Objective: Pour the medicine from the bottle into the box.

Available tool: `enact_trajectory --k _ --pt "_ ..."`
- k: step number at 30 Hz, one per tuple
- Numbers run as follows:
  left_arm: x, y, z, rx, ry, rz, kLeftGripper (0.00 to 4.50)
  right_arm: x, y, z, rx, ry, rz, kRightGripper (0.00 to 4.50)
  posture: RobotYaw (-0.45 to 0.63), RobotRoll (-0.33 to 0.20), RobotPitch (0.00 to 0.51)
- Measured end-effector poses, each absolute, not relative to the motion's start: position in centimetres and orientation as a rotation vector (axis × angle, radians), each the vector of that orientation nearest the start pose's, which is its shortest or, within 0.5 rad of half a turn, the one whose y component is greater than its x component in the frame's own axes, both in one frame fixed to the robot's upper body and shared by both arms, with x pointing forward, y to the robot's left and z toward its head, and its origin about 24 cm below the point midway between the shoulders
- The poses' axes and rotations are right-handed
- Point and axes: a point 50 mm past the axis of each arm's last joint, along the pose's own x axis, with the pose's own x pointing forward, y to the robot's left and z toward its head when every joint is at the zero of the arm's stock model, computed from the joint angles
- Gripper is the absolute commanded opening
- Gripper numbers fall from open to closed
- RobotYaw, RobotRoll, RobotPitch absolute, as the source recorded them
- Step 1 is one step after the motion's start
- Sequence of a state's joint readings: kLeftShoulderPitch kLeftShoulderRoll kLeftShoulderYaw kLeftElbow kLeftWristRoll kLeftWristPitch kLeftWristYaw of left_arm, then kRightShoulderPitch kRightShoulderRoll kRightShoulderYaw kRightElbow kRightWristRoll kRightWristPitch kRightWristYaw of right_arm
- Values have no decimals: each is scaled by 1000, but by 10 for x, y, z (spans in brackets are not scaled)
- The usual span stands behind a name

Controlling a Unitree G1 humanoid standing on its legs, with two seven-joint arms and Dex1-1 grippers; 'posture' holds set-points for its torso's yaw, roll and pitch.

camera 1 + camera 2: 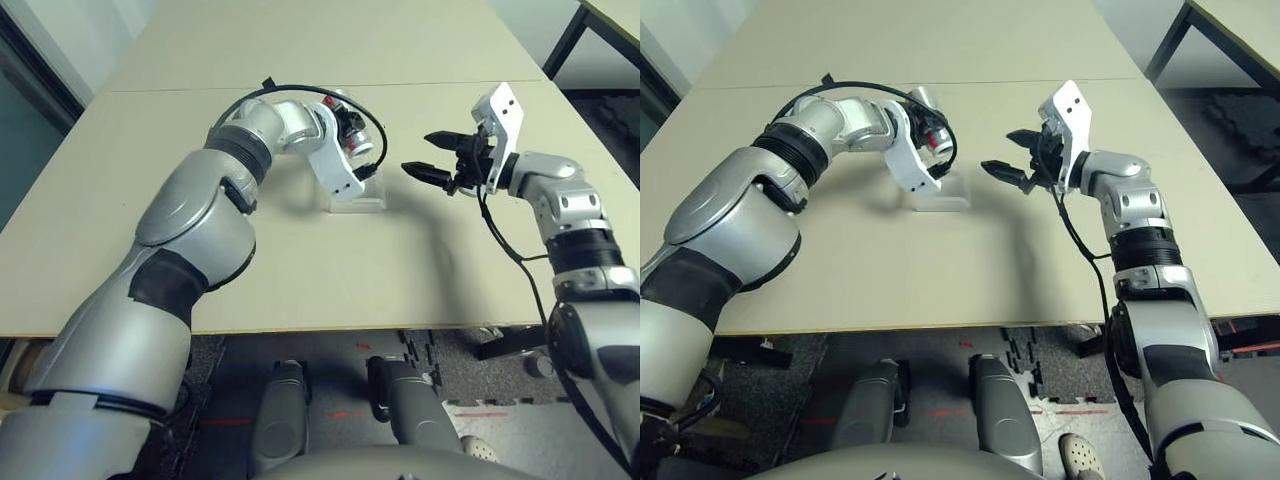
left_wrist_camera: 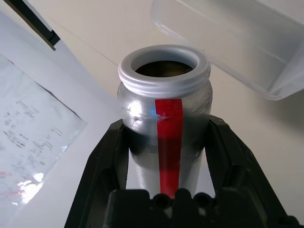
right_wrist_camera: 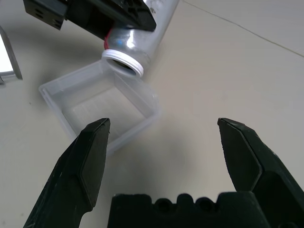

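Over the table [image 1: 270, 270], left claw [image 2: 166, 156] clamped round the bottle [image 2: 164, 109], open mouth tipped toward the box [image 3: 107, 107] | right claw [image 3: 164, 156] spread wide, empty, across from it | box on table, just below bottle mouth | cable [image 1: 375, 115] loops over left wrist | red stripe on bottle; print on clear sheet [image 2: 33, 133], unreadable

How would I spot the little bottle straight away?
Follow the big silver arm on the robot's left across the pale table to its black gripper. Clamped there is the silver bottle, capless, tilted mouth-down over the clear box. Unlike the box, it's round and carries a red stripe.
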State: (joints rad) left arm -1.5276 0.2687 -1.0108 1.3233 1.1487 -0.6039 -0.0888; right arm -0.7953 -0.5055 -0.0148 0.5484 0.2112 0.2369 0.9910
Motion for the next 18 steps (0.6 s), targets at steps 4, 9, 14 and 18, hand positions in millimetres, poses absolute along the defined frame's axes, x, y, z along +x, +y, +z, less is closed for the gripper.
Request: enact_trajectory --k 4,9,14,18 --pt "409 57 205 2387 -457 -858 2492 363 -196 171 -220 67 871 4500 10 0 79" --pt "407 56 206 2343 -463 -873 2492 364 -197 171 -219 67 869 4500 19 0 77" --pt "406 57 217 2030 -401 -885 2492 364 -197 172 -219 66 869 4500 32 0 78" --pt "406 68 218 1593 -285 -907 2492 365 -197 172 -216 70 868 4500 44 0 83"
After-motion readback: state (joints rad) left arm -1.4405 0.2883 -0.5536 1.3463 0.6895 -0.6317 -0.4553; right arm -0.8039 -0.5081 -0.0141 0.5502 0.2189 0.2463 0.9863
